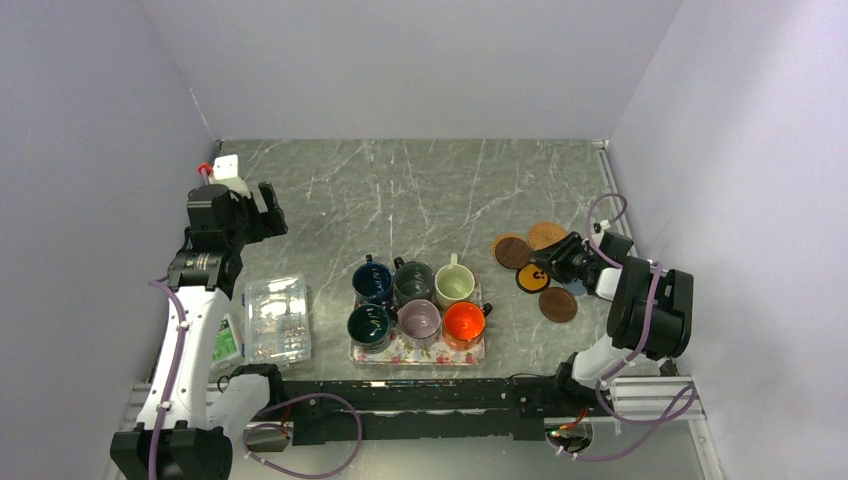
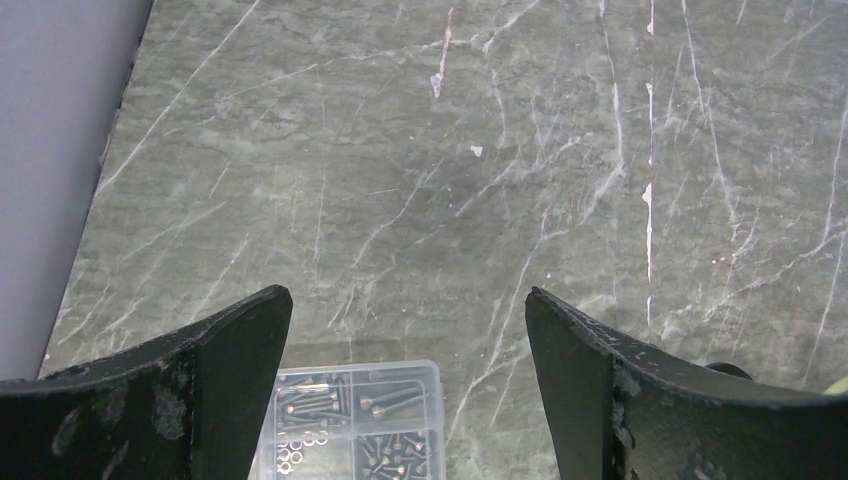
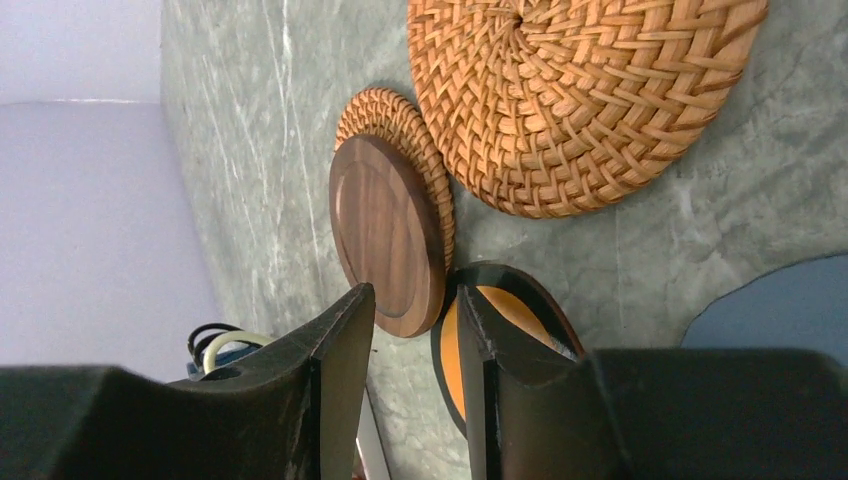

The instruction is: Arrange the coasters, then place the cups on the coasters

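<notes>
Left pincer [image 2: 408,300] gapes wide, raised; right pincer [image 3: 415,295] half-closed, reaching low.

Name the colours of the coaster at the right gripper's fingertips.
Orange face with a black rim; the coaster shows best in the right wrist view.

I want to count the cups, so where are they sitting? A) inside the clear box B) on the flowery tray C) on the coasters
B: all six cups stand together on the tray, apart from the coasters.
</notes>
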You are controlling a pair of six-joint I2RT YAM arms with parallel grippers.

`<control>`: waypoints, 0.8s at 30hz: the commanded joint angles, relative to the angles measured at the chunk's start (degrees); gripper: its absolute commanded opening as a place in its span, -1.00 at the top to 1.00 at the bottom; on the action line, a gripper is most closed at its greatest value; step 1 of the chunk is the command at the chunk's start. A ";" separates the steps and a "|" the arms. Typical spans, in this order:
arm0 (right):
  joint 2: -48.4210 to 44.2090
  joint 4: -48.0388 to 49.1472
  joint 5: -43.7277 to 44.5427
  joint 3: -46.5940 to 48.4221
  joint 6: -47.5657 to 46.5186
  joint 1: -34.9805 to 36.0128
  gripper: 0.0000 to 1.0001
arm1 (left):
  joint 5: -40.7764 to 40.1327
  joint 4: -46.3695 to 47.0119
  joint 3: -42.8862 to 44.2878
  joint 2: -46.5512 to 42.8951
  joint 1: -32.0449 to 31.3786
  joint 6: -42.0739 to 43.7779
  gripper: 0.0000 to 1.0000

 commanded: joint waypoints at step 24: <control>8.72 5.12 -0.83 4.53 1.11 3.63 0.43 | -0.14 1.62 0.05 0.16 -0.29 0.99 -0.87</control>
